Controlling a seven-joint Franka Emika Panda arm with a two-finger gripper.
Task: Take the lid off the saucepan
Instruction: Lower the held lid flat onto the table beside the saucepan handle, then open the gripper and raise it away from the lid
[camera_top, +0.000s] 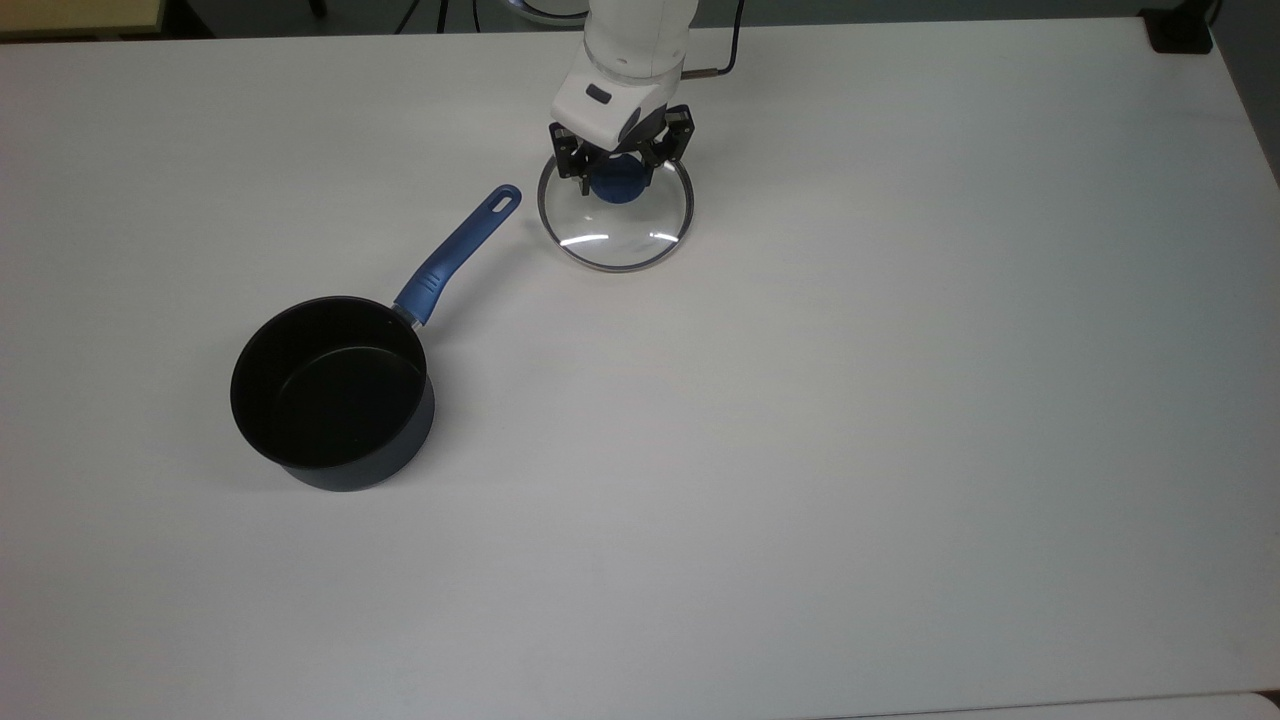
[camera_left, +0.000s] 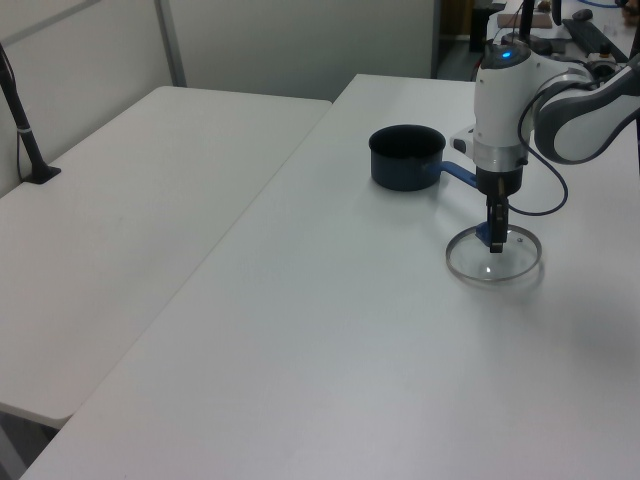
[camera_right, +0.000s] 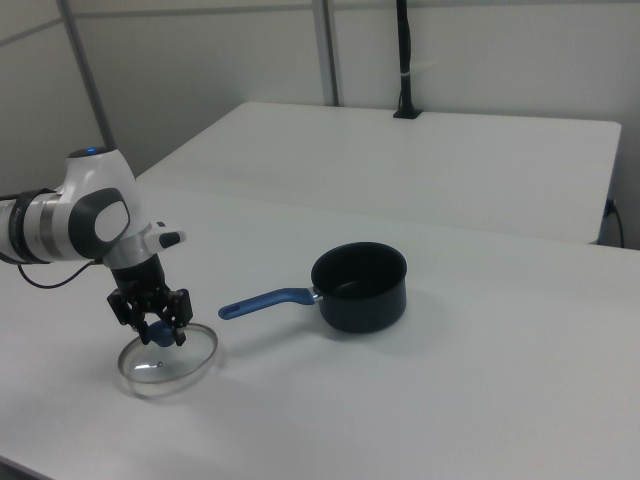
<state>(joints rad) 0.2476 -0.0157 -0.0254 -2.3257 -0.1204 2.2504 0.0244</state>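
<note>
I am holding my two-finger gripper (camera_top: 618, 178) straight down over the round clear glass lid with a thin metal rim (camera_top: 615, 238). The fingers are sitting closed on either side of its blue knob (camera_top: 616, 190), so I am gripping the lid by the knob and nothing else. In the left view the lid (camera_left: 495, 265) is lying level, on or just above the white table (camera_top: 900, 400); I cannot tell whether the rim is touching yet.

The small dark navy saucepan with a black inside (camera_top: 335, 395) is standing uncovered, well apart from the lid toward the top view's lower left. Its long blue slotted handle (camera_top: 455, 255) is pointing up toward the lid, and the handle's end is near the rim but not touching it. By my judgement the lifting is done and I am now setting the lid down.

To do this well, I am aiming to keep the lid flat as it goes down, so the rim meets the table all round at once rather than on one edge. I am planning to let go only when the glass is resting, then rise straight up so I am not dragging the knob sideways. I am also keeping clear of the handle's end.

Beyond, in the right view, a second white table (camera_right: 450, 150) is carrying a black post (camera_right: 404, 60).
</note>
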